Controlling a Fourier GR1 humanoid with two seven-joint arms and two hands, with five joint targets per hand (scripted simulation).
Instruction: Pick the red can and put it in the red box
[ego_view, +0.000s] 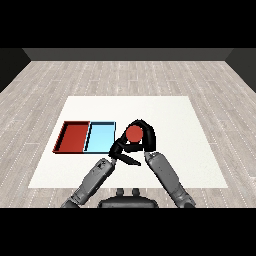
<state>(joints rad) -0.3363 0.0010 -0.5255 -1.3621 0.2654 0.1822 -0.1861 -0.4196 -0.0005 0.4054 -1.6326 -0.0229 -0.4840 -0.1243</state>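
The red can (134, 133) shows its round red top just right of the light blue tray (100, 138). My right hand (149, 135) is curled round the can from the far and right sides. Whether the can stands on the table or is lifted, I cannot tell. The red tray (74, 137) lies at the far left, beside the blue one, with nothing in it. My left hand (119, 148) hangs close to the can's near left side, its fingers (131, 161) stretched out toward the right below the can.
Both trays lie side by side on the left half of the white table (190, 150). A grey plank floor surrounds the table. Both forearms enter from the lower corners and meet near the table's middle.
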